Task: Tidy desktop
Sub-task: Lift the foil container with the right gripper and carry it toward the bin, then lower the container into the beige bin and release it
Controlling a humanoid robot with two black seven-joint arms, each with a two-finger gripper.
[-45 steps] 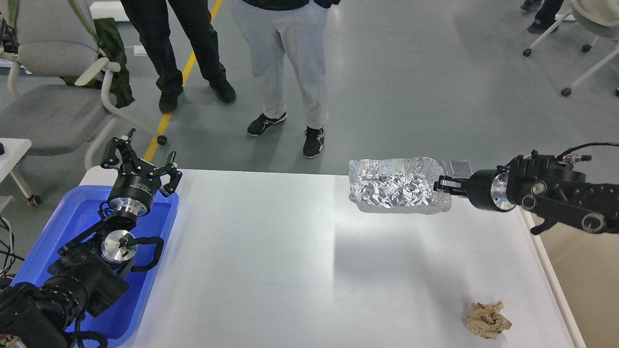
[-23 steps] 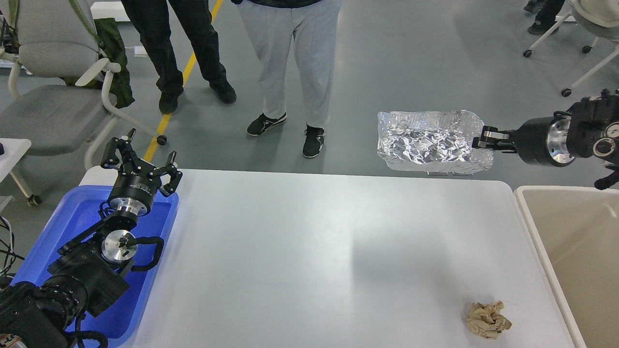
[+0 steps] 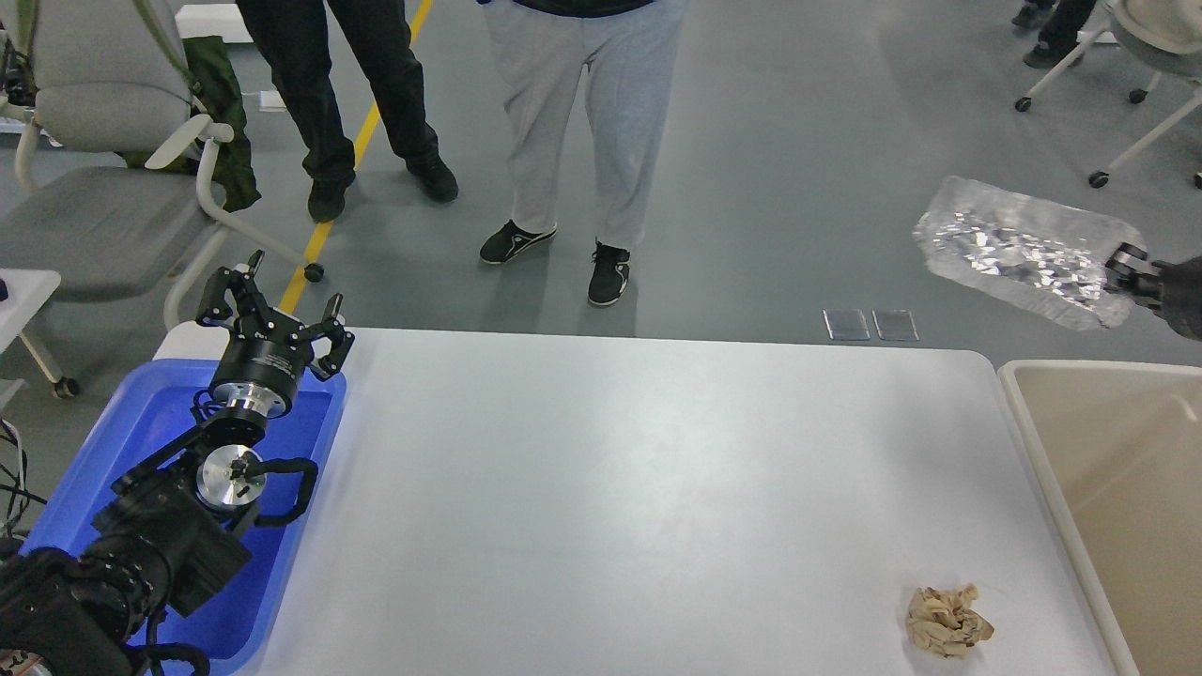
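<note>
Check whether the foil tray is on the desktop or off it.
Off it: the foil tray hangs in the air beyond the desktop, held at one end by the right end effector.

The left gripper (image 3: 270, 310) points forward, about level, with fingers spread; the right gripper (image 3: 1122, 268), at the frame's right edge, is clamped.

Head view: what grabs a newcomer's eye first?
The crinkled foil tray, held in the air by the right gripper at far right, beyond the white desktop. Next, the lone crumpled brown paper ball near the desktop's front right corner, beside the beige bin.
</note>
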